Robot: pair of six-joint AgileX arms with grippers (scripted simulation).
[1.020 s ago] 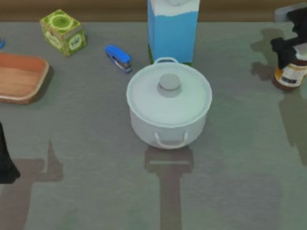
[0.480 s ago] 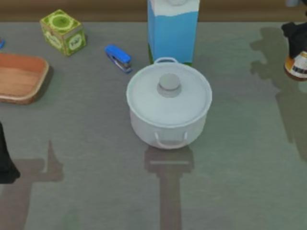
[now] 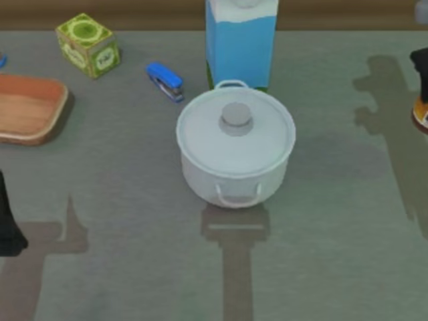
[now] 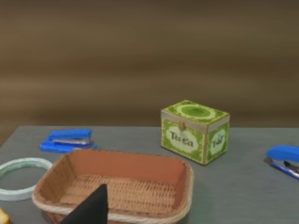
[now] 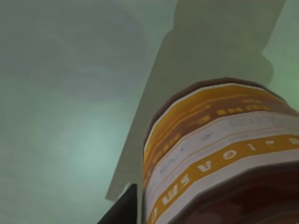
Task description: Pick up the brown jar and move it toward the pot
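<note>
**Jar lifted at the counter's right edge, pot yet to be approached**

The brown jar [image 3: 422,114] shows only as a sliver at the top view's far right edge, its orange-and-white label just in frame; in the right wrist view the brown jar [image 5: 219,154] fills the near field with the counter [image 5: 70,116] well below it, so I judge it airborne and carried; the right gripper [image 3: 421,67] sits above it as a dark mass cut by the frame, and its jaws look clenched on the jar, though only 1 dark finger tip shows beside the label.

The pot [image 3: 235,150] stands at the counter's centre, lid on, 2 loop handles front and back, well apart from the jar; a blue-and-white carton [image 3: 241,41] stands just behind it.

To do this step well, I would carry the jar leftward at its present height, keep it upright, aim for the bare counter to the pot's right, and stop short of the lid knob and handles; the grip should hold firm until the jar is near the pot.

The left gripper [image 3: 8,227] rests parked at the left edge near the woven basket [image 3: 30,107]; a green tea box [image 3: 87,44] and a blue stapler [image 3: 164,81] lie farther back.
</note>
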